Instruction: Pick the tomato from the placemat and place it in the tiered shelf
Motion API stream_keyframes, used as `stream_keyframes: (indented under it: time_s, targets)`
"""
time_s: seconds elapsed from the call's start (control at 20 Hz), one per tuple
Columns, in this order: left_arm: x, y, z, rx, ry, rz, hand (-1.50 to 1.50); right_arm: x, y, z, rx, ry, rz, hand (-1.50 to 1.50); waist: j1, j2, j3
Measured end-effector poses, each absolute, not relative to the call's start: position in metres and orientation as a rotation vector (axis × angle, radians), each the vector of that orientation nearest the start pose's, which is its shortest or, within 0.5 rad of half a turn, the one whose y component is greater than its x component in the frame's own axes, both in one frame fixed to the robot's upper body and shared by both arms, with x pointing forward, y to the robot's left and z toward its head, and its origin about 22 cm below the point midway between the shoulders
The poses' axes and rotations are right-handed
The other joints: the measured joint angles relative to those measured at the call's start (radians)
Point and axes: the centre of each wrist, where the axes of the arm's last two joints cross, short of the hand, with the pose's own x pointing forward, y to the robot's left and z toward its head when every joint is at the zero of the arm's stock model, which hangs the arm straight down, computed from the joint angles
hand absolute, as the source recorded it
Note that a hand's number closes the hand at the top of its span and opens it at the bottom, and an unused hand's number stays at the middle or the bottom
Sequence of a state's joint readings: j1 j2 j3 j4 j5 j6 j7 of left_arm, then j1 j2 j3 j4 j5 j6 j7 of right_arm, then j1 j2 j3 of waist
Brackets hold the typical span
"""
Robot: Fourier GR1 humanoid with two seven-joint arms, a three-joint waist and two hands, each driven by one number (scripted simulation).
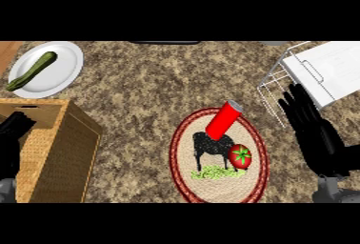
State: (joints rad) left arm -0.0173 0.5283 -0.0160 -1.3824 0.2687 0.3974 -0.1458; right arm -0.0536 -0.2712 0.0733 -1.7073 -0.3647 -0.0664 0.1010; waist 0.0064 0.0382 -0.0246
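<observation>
A red tomato with a green stem star rests on the round woven placemat, which has a red rim and a black cow picture. The white wire tiered shelf stands at the upper right. My right hand is open, fingers straight and pointing up, to the right of the placemat and just below the shelf, apart from the tomato. At the left edge my left hand is partly visible over the wicker basket, its fingers hard to make out.
A red can lies on its side on the placemat's upper part, just above the tomato. A wicker basket fills the lower left. A white plate with a green zucchini lies at the upper left.
</observation>
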Motion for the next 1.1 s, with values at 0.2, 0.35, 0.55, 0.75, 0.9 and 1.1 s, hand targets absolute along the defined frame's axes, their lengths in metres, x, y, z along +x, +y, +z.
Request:
stream_keyframes:
  time_s: [0.2,0.35,0.55,0.75,0.9,1.1]
  targets:
    - [0.239,0.358,0.022,0.516,-1.597,0.030,0.00,0.268,-0.240,0.062,0.115,-1.602,0.030,1.50,0.009,-0.027,0.022]
    - [0.249,0.329,0.029,0.379,-1.667,-0.012,0.00,0.284,-0.237,0.060,-0.011,-1.582,0.061,-1.50,0.004,-0.031,0.022]
    - [0.257,0.306,0.043,0.290,-1.664,0.014,0.00,0.291,-0.235,0.044,-0.044,-1.547,-0.123,-1.50,-0.001,-0.036,0.028]
    - [0.260,0.285,0.049,0.265,-1.626,0.029,0.00,0.286,-0.248,0.055,0.028,-1.598,-0.100,-1.50,-0.007,-0.038,0.026]
    - [0.258,0.281,0.050,0.256,-1.609,0.035,0.00,0.281,-0.262,0.078,0.047,-1.595,0.045,-1.50,-0.009,-0.041,0.025]
    - [0.260,0.278,0.051,0.252,-1.605,0.042,0.00,0.277,-0.263,0.111,0.013,-1.520,0.342,-1.50,-0.013,-0.043,0.023]
